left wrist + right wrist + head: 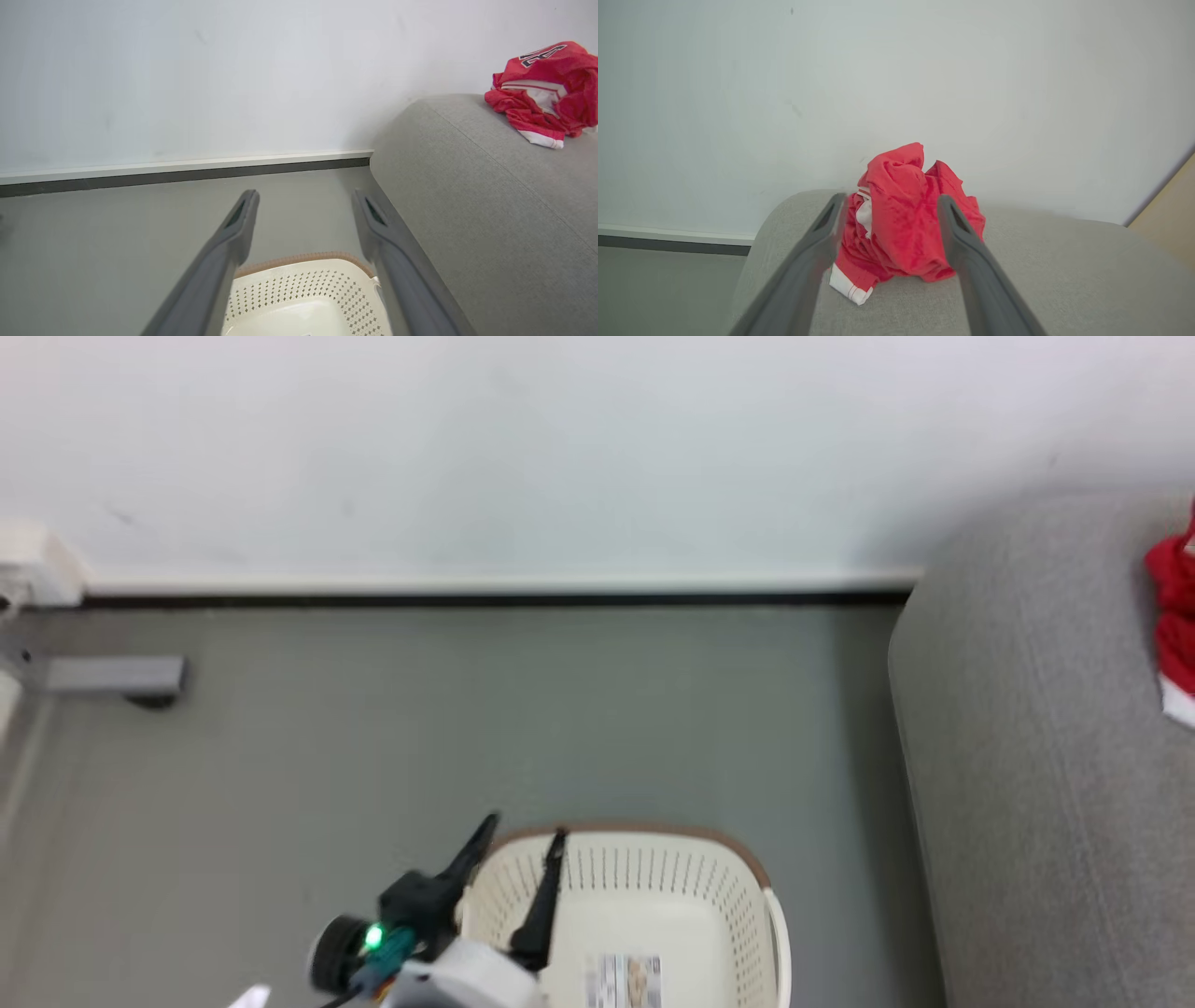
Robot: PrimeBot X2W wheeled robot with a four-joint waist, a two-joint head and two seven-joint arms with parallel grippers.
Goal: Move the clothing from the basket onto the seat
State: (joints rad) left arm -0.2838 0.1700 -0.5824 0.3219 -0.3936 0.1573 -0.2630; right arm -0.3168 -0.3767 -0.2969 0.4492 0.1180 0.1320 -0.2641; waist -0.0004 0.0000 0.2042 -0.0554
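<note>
Clothing point(901, 233): heaped on seat point(1064, 261), centre of right wrist view. Right gripper point(892, 203): fingers apart, holding nothing. Left gripper point(525, 829): apart. Basket point(635, 873): apparently empty. Step: drop-off done; now, likely withdrawal.

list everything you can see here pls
clothing: one crumpled heap, red with white trim, on the sofa
sofa: one, light grey, right of the basket
basket: one, cream with brown rim, on the floor
label: one, pale, on the basket's bottom
floor: grey
wall: white, behind
skirting: one strip, pale, along the wall's foot
left claw: one, dark, open, above the basket
right claw: one, dark, open, facing the clothing
</note>
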